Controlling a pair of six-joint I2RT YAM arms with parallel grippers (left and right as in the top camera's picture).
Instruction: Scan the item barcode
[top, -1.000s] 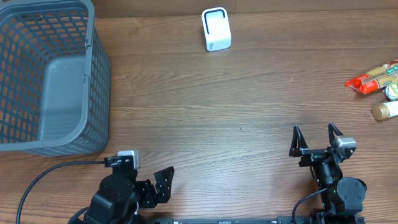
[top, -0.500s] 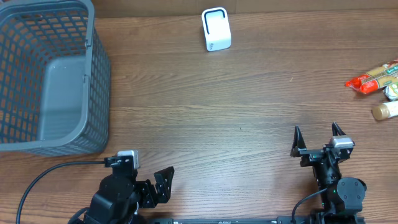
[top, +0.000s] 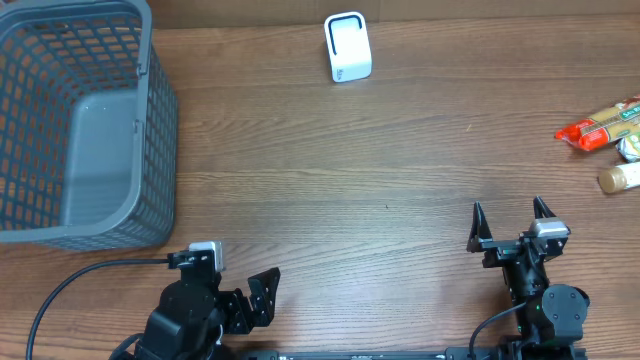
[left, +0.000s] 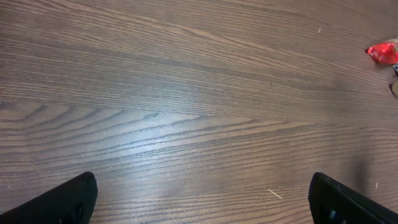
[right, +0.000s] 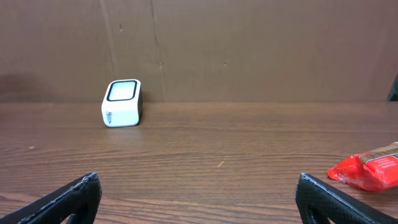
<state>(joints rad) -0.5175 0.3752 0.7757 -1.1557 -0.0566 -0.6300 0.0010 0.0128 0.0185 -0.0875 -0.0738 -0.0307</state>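
Jaws on right turned slightly since a second ago, apart, empty; left jaws unmoved, apart; scanner (top: 348, 46), red packet (top: 598, 126) unchanged.

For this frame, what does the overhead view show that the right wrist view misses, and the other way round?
Only overhead: the grey basket at the left, the left gripper, open, and a small bottle by the right edge. Only the right wrist: the brown wall behind the table above its foot. Both: the white scanner, the red packet, the table and the open right gripper.
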